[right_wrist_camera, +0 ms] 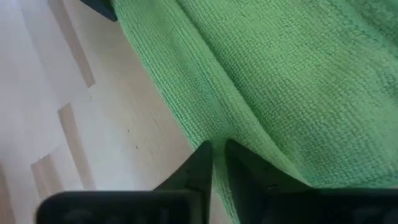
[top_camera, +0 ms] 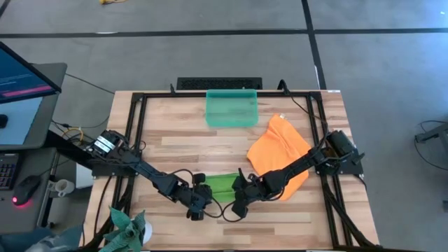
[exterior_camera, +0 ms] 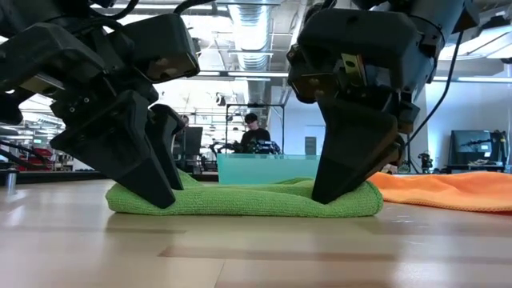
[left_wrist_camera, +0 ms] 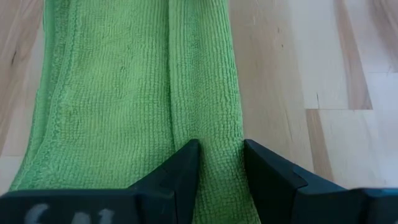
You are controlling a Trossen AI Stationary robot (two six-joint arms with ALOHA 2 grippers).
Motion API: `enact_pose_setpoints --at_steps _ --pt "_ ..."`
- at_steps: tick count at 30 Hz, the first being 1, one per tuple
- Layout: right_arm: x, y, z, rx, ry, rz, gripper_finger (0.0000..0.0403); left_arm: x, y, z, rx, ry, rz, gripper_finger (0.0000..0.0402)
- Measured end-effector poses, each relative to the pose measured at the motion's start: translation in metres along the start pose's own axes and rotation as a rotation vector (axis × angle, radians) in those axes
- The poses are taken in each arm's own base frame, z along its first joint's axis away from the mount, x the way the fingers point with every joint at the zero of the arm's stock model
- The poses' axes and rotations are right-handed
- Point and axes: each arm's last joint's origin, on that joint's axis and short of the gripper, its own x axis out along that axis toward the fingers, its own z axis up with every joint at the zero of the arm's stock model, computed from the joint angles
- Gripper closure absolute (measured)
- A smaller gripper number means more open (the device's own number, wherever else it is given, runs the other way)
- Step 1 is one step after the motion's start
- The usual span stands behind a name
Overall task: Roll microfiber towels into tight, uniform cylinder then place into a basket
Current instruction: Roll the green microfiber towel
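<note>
The lime green towel, folded into a narrow flat band, is seen at six o'clock on the wooden table. Its ends are pinched by the left gripper and right gripper, jaws narrow. The orange towel lies at three o'clock, the teal basket at twelve.

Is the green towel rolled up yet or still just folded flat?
Folded, not rolled: the green towel lies as a low flat strip on the table, with the left gripper and right gripper each pinching a fold.
</note>
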Motion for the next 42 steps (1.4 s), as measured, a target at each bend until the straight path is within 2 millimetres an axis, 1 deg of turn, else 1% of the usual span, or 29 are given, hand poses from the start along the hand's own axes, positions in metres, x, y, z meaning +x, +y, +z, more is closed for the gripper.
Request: enact_pose_setpoints --at_steps 5,9,12,16,19,20,22,25,28,31,35,39,42 --pt "-0.002 0.001 0.001 -0.021 0.014 0.032 0.0281 0.0 0.0 -0.001 -0.012 0.005 -0.001 0.0281" --pt "-0.014 0.0 0.007 -0.034 0.069 0.099 0.0259 0.0 0.0 -0.001 -0.034 0.011 -0.004 0.0281" --pt "-0.034 0.004 0.012 -0.097 0.035 0.138 0.0252 0.0 0.0 -0.002 -0.051 0.017 -0.003 0.0281" --pt "-0.07 0.009 0.016 -0.201 -0.07 0.133 0.025 0.0 0.001 -0.002 -0.068 0.02 -0.003 0.0281" --pt "-0.093 0.017 0.01 -0.323 -0.173 0.099 0.0252 0.0 0.001 -0.002 -0.071 0.022 -0.002 0.0281" --pt "-0.098 0.021 0.005 -0.375 -0.205 0.085 0.0253 0.0 0.001 -0.002 -0.071 0.022 -0.001 0.0281" --pt "-0.104 0.03 -0.006 -0.467 -0.266 0.048 0.0256 0.0 0.001 -0.003 -0.062 0.028 0.001 0.0281" --pt "-0.099 0.041 -0.023 -0.568 -0.319 -0.015 0.0259 0.0 0.001 -0.003 -0.043 0.034 0.004 0.0281" --pt "-0.083 0.047 -0.039 -0.657 -0.311 -0.057 0.0259 0.0 0.001 -0.004 -0.017 0.036 0.003 0.0281" --pt "-0.065 0.048 -0.048 -0.754 -0.274 -0.09 0.0257 0.0 0.001 -0.004 -0.005 0.037 0.003 0.0281" --pt "-0.045 0.046 -0.05 -0.845 -0.254 -0.128 0.0249 0.0 0.001 -0.004 0.009 0.043 0.004 0.0281" --pt "-0.032 0.044 -0.047 -0.937 -0.245 -0.153 0.023 0.0 0.002 -0.005 0.013 0.051 0.008 0.0281" --pt "-0.023 0.039 -0.046 -0.996 -0.215 -0.187 0.021 0.0 0.002 -0.006 0.015 0.058 0.012 0.0281"
